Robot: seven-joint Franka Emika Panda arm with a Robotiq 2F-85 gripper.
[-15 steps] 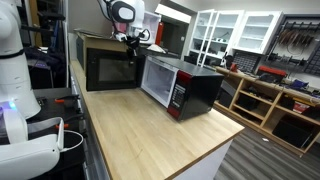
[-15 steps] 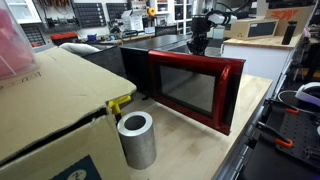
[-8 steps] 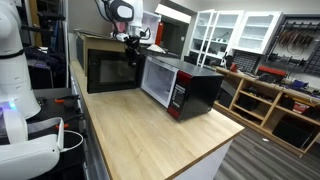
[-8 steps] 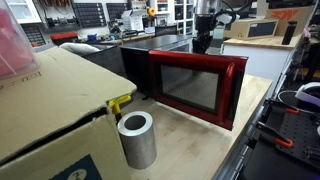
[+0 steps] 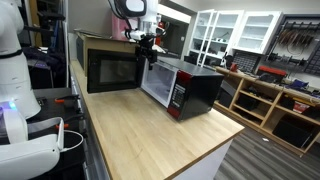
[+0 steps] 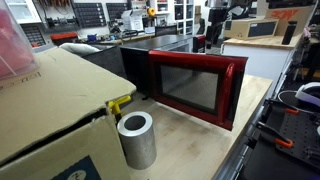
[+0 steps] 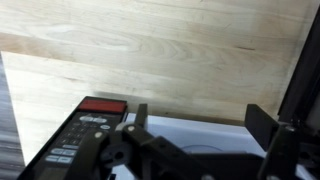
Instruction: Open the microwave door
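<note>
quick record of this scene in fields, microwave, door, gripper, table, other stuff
microwave: black casing, standing on the table
microwave door: open, standing out from the casing, red frame around a dark window
gripper: open, holding nothing, above the door
table: light wood top
other: grey cylinder upright beside a cardboard box

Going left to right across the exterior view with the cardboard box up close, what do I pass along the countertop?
cardboard box → grey metal cylinder → red microwave door, standing open
</note>
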